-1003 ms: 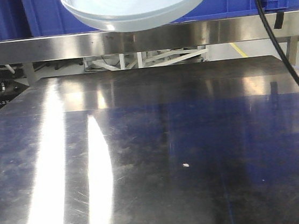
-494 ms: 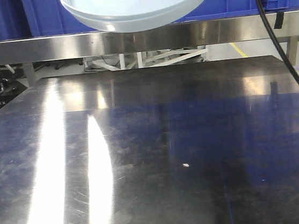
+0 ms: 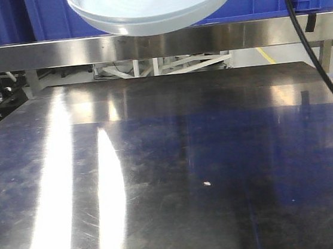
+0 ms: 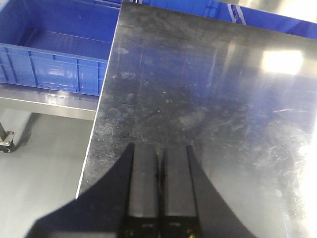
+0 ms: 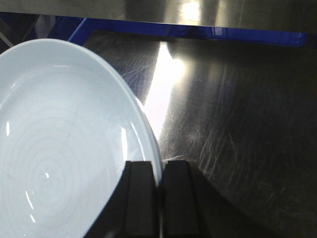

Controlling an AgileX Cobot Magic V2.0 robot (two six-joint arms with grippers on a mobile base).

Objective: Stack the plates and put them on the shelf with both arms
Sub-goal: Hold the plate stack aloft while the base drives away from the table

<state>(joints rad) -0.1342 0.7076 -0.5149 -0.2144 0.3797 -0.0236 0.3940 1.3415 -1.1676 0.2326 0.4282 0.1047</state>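
Note:
The pale bluish-white plates [image 3: 153, 6] hang in the air at the top of the front view, just in front of the shelf's steel front rail [image 3: 38, 55]. I cannot tell whether one plate or two are there. In the right wrist view my right gripper [image 5: 159, 168] is shut on the right rim of the plates [image 5: 59, 148], one finger inside and one outside. My left gripper [image 4: 159, 153] is shut with nothing in it, above the left part of the steel tabletop [image 4: 208, 89]. Neither gripper shows in the front view.
Blue crates [image 3: 52, 17] stand on the shelf behind the rail. A black cable [image 3: 308, 48] hangs down at the right. A small crumb [image 3: 207, 183] lies on the dark tabletop [image 3: 187, 146]. Beside the table's left edge sits an open blue crate [image 4: 49, 54] above grey floor [image 4: 39, 158].

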